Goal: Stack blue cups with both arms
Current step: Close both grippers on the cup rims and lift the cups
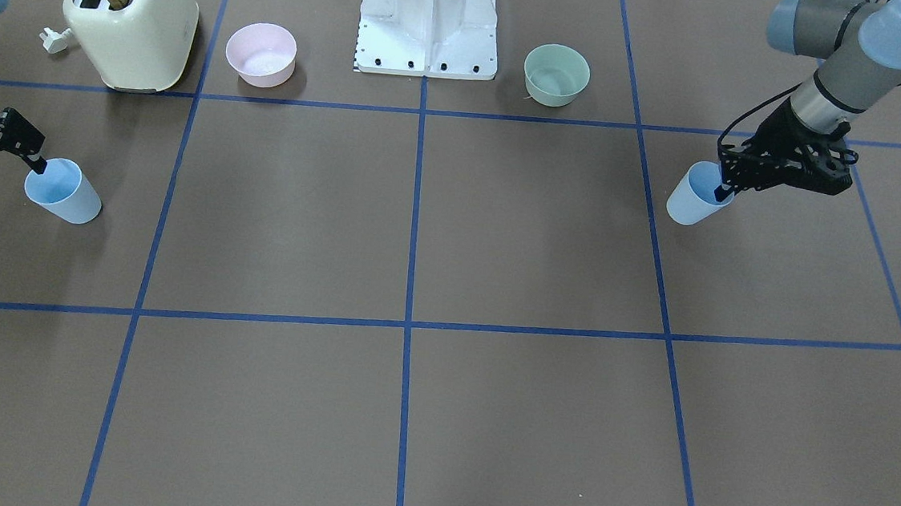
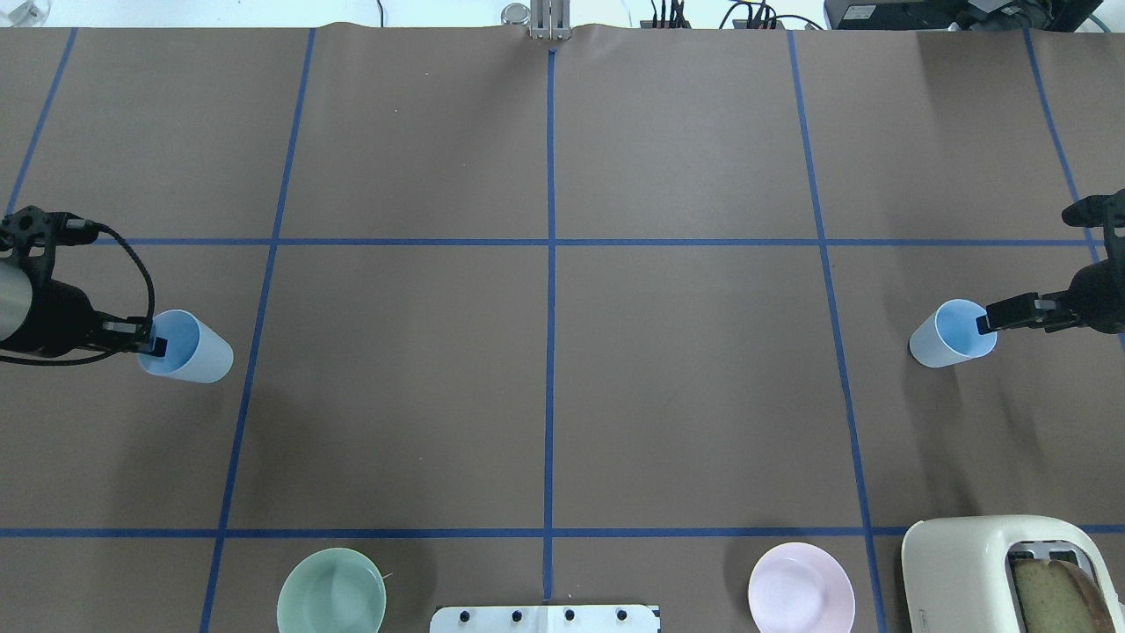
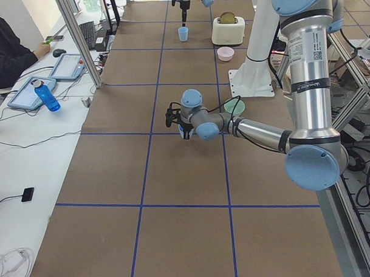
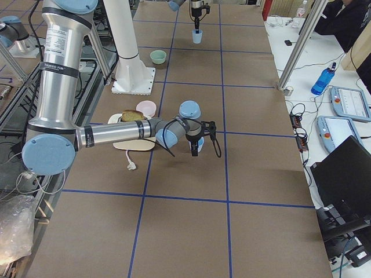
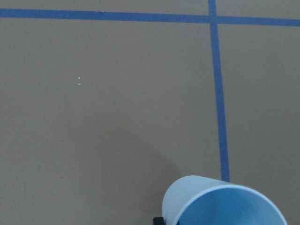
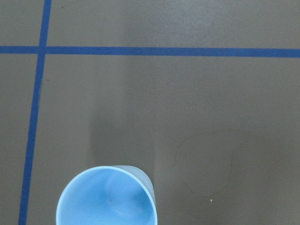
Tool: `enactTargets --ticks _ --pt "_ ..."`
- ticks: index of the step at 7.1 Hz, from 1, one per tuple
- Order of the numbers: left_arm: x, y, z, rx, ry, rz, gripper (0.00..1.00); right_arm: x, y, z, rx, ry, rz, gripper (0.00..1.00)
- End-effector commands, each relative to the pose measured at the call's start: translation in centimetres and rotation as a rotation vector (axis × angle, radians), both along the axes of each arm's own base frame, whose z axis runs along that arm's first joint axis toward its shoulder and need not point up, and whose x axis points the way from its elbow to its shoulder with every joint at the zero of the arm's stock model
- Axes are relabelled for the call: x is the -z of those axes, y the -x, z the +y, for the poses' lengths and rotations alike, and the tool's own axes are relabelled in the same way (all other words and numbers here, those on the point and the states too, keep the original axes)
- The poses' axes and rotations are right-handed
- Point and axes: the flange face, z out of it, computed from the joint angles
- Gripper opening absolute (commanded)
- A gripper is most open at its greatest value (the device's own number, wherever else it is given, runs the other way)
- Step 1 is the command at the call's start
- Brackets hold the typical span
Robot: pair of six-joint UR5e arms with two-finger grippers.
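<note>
Two pale-blue cups stand far apart at the table's two ends. My left gripper (image 2: 155, 344) is shut on the rim of the left blue cup (image 2: 189, 347), one finger inside and one outside. The gripper also shows in the front-facing view (image 1: 723, 188) with its cup (image 1: 694, 198). The cup fills the bottom of the left wrist view (image 5: 225, 204). My right gripper (image 2: 988, 320) is open at the rim of the right blue cup (image 2: 951, 334). This second gripper also appears in the front-facing view (image 1: 38, 164) with the second cup (image 1: 65, 190), which shows in the right wrist view too (image 6: 107, 197).
A cream toaster (image 1: 131, 19) holding a bread slice, a pink bowl (image 1: 261, 53), the white base mount (image 1: 428, 26) and a green bowl (image 1: 557, 75) line the robot's side of the table. Blue tape lines grid the brown table top (image 2: 549, 352).
</note>
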Motion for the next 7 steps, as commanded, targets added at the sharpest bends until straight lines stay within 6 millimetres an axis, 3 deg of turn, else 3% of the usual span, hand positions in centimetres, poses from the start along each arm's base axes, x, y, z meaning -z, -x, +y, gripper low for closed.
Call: enactTargets --ticks 1,4,6,7 --pt "8.3 -1.8 -1.7 0.042 0.064 0.015 0.0 -0.6 1.5 -0.6 0.013 0.003 0.011 1.0" --pt "13.7 -4.0 -2.6 0.065 0.11 0.041 0.0 -1.0 2.0 -0.4 0.021 0.003 0.017 1.0" --pt "17.8 -7.0 -1.8 0.062 0.162 0.059 0.0 -0.9 2.3 -0.3 0.028 0.0 0.016 0.95" --pt "19.0 -7.6 -1.8 0.059 0.169 0.051 0.0 -0.9 2.4 -0.4 0.028 0.001 0.015 0.52"
